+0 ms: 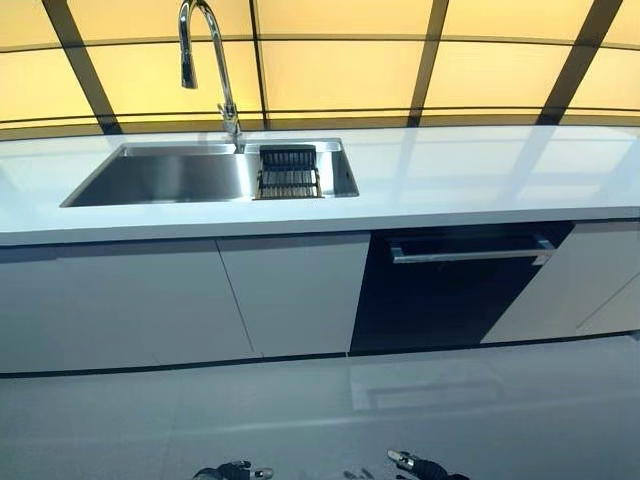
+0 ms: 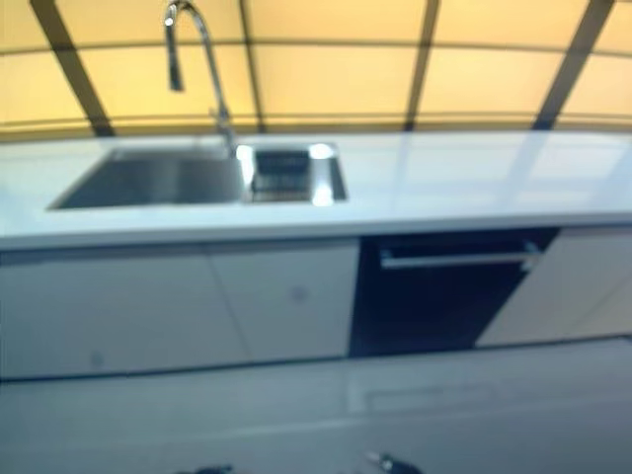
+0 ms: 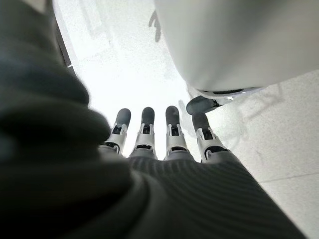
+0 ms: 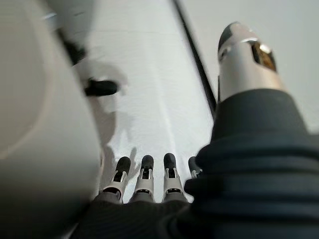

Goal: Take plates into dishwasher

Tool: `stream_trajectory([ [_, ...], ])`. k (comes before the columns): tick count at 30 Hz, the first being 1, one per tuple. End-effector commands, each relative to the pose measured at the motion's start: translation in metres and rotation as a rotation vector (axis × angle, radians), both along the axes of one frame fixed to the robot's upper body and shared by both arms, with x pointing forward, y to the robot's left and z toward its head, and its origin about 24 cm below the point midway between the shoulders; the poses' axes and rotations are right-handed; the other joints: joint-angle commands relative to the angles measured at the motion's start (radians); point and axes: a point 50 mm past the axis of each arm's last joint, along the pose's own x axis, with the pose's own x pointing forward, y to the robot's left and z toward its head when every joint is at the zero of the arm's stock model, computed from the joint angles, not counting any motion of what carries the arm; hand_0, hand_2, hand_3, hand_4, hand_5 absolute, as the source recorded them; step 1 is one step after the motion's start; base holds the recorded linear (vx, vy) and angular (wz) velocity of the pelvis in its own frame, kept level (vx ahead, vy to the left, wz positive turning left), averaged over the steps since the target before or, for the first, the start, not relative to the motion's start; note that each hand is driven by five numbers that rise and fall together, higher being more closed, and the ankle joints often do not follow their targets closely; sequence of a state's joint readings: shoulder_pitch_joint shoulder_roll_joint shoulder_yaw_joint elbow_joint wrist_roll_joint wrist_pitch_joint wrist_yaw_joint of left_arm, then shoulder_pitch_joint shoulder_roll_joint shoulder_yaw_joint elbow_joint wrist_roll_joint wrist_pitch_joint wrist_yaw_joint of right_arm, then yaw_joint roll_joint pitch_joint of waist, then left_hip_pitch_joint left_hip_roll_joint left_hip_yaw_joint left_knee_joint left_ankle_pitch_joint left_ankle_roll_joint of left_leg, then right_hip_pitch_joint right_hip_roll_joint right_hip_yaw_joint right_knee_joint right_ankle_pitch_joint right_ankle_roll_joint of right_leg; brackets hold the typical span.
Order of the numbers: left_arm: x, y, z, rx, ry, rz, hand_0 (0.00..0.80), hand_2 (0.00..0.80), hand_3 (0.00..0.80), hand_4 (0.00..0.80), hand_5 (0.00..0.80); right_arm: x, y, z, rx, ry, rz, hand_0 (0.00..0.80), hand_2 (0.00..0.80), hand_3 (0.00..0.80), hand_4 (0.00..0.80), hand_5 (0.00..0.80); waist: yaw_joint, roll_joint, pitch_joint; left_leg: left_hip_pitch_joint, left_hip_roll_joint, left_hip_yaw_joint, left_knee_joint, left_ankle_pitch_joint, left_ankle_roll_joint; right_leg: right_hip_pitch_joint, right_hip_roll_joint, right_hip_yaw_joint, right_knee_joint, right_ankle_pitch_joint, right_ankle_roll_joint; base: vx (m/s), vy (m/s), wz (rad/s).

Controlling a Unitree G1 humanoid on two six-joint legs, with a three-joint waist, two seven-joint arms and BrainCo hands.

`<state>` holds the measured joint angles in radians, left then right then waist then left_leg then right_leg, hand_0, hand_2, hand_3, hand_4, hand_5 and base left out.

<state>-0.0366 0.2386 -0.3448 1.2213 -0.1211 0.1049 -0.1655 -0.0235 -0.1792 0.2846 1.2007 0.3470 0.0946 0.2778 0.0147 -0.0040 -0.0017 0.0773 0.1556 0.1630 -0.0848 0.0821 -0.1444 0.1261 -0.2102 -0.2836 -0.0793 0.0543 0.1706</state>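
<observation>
Ahead, dishwasher (image 1: 455,285), left robot hand (image 1: 236,470) low

No readable text, labels or numbers anywhere.

black dishwasher (image 1: 455,290) shut, under white counter (image 1: 470,180)

A long white counter (image 1: 470,175) runs across the scene above pale cabinet doors (image 1: 290,290) and a dark dishwasher front (image 1: 450,290) with a silver bar handle (image 1: 470,252). A steel sink (image 1: 170,178) is set into the counter's left part, a dark rack (image 1: 289,173) at its right end and a curved tap (image 1: 205,60) behind it.
</observation>
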Motion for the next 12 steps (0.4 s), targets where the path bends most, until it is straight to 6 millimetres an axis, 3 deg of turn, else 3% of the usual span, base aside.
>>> stream_trajectory([
  [1, 0.0183, -0.0262, -0.0006, -0.035, 0.012, -0.084, 0.000, 0.000, 0.000, 0.000, 0.000, 0.0078, 0.0053, -0.0006, -0.066, 0.021, 0.150, 0.000, 0.000, 0.000, 0.000, 0.000, 0.010, 0.005, 0.071, -0.024, -0.006, -0.009, -0.003, 0.031, 0.053, 0.021, 0.027, -0.017, 0.046, -0.015, -0.054, 0.034, -0.019, 0.03],
  [12, 0.0166, -0.0283, -0.0011, -0.049, -0.018, -0.042, 0.000, 0.000, 0.000, 0.000, 0.000, 0.0121, 0.0062, -0.0003, -0.165, 0.002, 0.261, 0.000, 0.000, 0.000, 0.000, 0.000, 0.007, 0.005, 0.072, -0.006, -0.004, -0.008, -0.003, 0.023, 0.057, 0.029, 0.024, -0.009, 0.055, -0.018, -0.048, 0.026, -0.006, 0.00],
])
